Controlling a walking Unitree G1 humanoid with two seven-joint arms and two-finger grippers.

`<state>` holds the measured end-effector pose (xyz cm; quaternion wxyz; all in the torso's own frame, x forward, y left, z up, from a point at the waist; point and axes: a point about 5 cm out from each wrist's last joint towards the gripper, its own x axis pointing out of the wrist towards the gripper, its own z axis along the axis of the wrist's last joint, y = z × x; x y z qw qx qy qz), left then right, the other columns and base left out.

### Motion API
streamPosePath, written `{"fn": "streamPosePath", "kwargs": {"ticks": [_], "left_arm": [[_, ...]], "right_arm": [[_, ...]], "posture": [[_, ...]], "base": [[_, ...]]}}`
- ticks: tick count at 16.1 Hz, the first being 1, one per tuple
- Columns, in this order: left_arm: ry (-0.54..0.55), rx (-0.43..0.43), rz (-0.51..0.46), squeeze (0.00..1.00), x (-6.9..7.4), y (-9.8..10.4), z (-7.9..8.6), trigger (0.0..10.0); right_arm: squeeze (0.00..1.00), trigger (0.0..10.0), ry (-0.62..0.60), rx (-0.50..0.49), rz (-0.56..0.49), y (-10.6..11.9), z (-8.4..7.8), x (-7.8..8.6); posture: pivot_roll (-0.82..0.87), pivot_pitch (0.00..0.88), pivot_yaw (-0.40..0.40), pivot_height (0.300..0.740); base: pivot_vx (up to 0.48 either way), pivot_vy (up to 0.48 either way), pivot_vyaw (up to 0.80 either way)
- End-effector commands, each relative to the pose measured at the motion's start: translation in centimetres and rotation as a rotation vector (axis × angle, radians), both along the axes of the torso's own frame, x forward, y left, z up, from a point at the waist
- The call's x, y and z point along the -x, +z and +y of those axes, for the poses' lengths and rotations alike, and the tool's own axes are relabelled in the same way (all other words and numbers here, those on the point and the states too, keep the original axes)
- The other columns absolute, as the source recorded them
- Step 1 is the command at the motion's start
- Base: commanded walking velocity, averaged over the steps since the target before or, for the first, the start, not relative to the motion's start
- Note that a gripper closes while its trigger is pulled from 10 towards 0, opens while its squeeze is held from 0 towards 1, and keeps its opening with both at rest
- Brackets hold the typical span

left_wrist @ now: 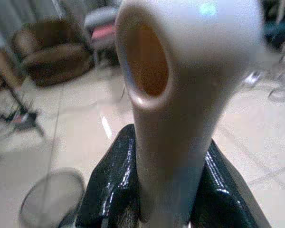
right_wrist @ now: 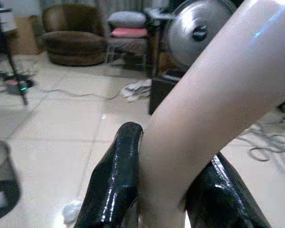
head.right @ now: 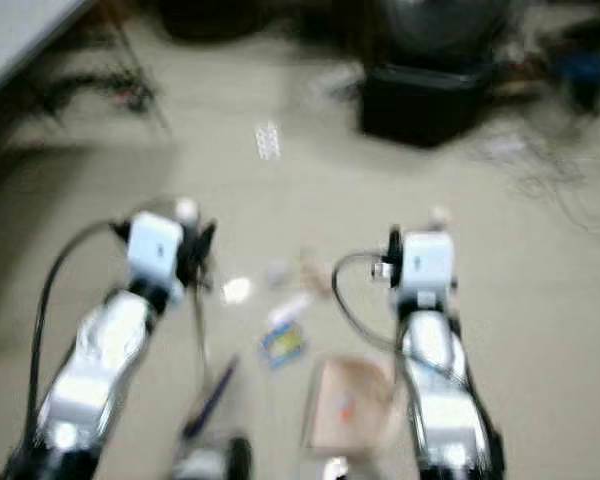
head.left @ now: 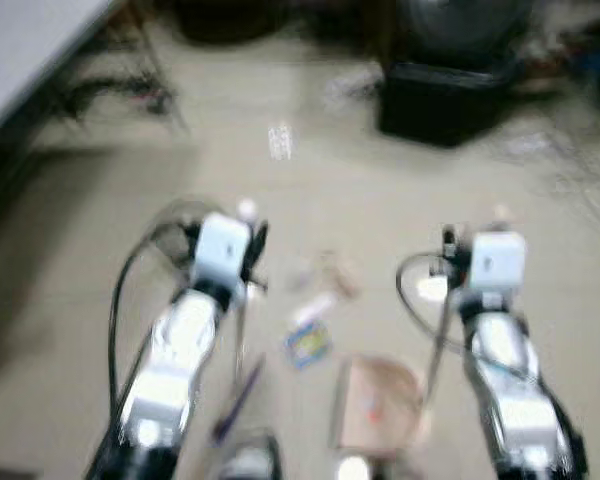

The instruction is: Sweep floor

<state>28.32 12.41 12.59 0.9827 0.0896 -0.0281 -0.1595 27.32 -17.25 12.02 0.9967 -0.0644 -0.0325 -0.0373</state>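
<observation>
Gripping cream handles, left gripper [left_wrist: 156, 199] clamped, right gripper [right_wrist: 173, 199] clamped, litter [head.left: 308, 340] between arms, open floor [head.left: 310, 190] ahead.

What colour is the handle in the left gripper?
Cream-white handle, clearest in the left wrist view.

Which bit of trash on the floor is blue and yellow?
The small square wrapper lying between the robot's two arms. The bigger pinkish-brown thing beside it is the dustpan, and the scraps farther ahead look pale.
</observation>
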Motion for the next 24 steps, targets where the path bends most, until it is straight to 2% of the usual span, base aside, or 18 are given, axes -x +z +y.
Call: {"fn": "streamPosePath", "kwargs": {"ticks": [1, 13, 16, 19, 24], "left_arm": [[0.012, -0.022, -0.031, 0.00, -0.4, 0.8, 0.4, 10.0], [0.024, -0.023, -0.029, 0.00, -0.5, 0.8, 0.6, 10.0], [0.097, -0.044, -0.022, 0.00, -0.5, 0.5, 1.8, 10.0], [0.129, -0.050, -0.027, 0.00, -0.5, 0.3, 2.3, 10.0], [0.135, -0.050, -0.020, 0.00, -0.4, 0.0, 2.2, 10.0]], "right_arm": [[0.00, 10.0, 0.015, -0.019, -0.055, 1.4, 0.5, -0.3], [0.00, 10.0, 0.008, -0.013, -0.049, 1.5, 0.1, -0.5], [0.00, 10.0, 0.015, 0.005, -0.063, 1.3, 0.1, -0.6], [0.00, 10.0, 0.014, 0.020, -0.075, 1.0, 0.1, -0.9], [0.00, 10.0, -0.006, 0.026, -0.073, 0.9, 0.0, -1.3]], "posture": [[-0.01, 0.161, 0.082, 0.740], [-0.01, 0.153, 0.074, 0.740], [-0.01, 0.161, 0.073, 0.740], [0.00, 0.162, 0.073, 0.740], [0.00, 0.172, 0.077, 0.740]], "base": [[0.322, 0.000, 0.00], [0.320, 0.000, 0.00], [0.000, 0.000, 0.00], [0.000, 0.000, 0.00], [0.000, 0.000, 0.00]]}}
